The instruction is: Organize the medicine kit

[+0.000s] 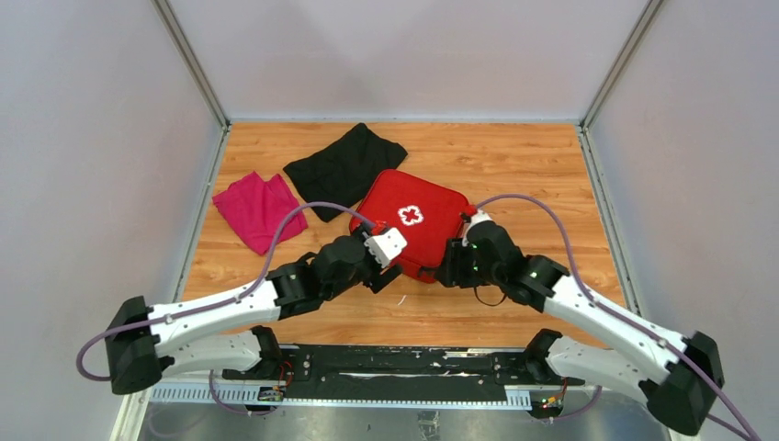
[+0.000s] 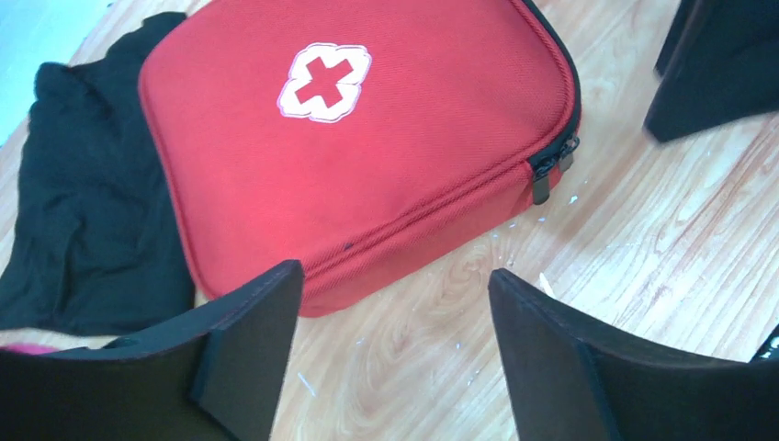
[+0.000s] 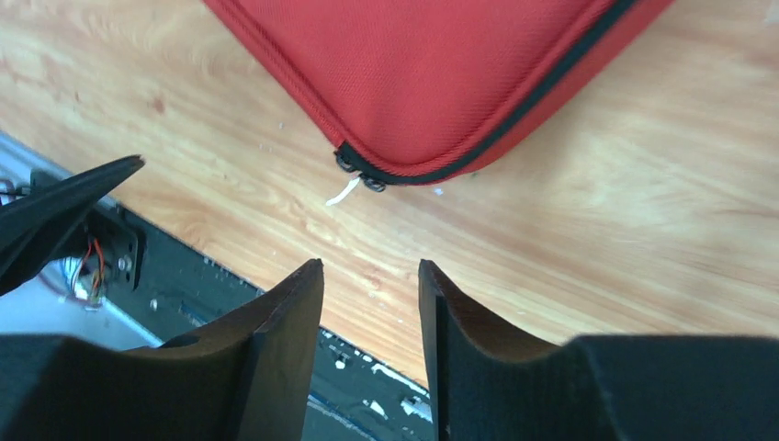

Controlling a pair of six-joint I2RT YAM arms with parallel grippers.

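Lying just beyond left end effector (image 2: pixel 395 276): medicine kit (image 2: pixel 367 156).

black cloth (image 1: pixel 344 168) lies just beside magenta cloth (image 1: pixel 255 209) on the wooden table (image 1: pixel 514 165)

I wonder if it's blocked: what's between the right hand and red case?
Right wrist view: bare wooden table and a tiny white scrap by the red zip-up fabric case.
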